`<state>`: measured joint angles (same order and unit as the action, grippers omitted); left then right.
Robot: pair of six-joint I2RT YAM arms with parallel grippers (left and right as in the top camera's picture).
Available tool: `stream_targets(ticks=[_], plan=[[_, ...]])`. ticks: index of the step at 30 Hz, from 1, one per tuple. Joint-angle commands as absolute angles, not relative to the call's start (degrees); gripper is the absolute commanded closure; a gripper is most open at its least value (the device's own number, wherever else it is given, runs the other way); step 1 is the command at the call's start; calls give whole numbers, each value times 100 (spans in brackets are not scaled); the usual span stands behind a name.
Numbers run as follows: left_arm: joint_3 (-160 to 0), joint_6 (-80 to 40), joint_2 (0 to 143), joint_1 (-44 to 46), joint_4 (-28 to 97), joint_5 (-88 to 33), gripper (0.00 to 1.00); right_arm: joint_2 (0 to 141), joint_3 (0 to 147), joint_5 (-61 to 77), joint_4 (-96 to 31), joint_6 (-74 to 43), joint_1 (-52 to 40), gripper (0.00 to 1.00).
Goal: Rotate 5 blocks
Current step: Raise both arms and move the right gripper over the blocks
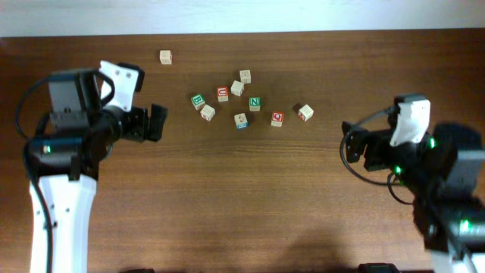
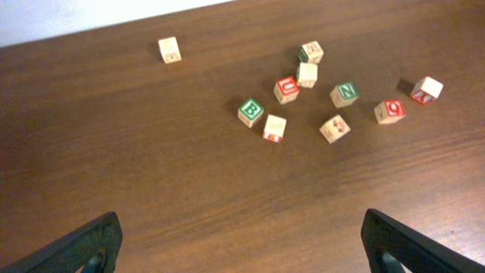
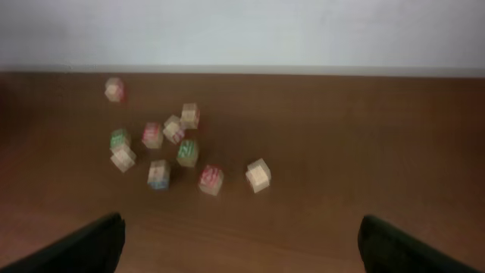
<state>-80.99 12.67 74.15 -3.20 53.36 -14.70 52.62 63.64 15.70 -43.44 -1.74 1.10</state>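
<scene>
Green N block, red Q block, blue-marked block: wooden letter cubes, clustered far-centre on table. Likely light, rigid, smooth; pinch opposite flat faces. Left gripper, right gripper: jaws wide apart, empty, well clear.

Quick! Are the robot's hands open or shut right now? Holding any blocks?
Left end effector: open, holding nothing.
Right end effector: open, holding nothing.
</scene>
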Motion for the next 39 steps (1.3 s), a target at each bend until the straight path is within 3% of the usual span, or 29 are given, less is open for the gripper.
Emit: stream_targets(ticks=[1,10,11,13,16,28,39], plan=[[-8582,1251,7848,-342,5610,-1955,1,6193,7277,2082,-4980,-239,152,2],[-8576,1249,8014,-342,5669,-2303,1,7765,7448,2936,-5402,-242,152,1],[-8578,1249,8014,-342,5636,-2322,1,7850,7450,2932,-5387,-283,152,4],[-8578,1214,8027,-342,5537,-2318,0,7950,7470,2606,-5345,-768,152,7],[-8580,792,8084,-311,5382,-2233,7,8027,7585,2178,-5315,-1402,152,10],[-9913,-987,9548,652,5752,464,14,9198,9028,663,-5502,-3205,-580,19],[-10049,-1131,10009,735,5771,607,13,10908,9050,178,-4663,-4731,-987,23]])
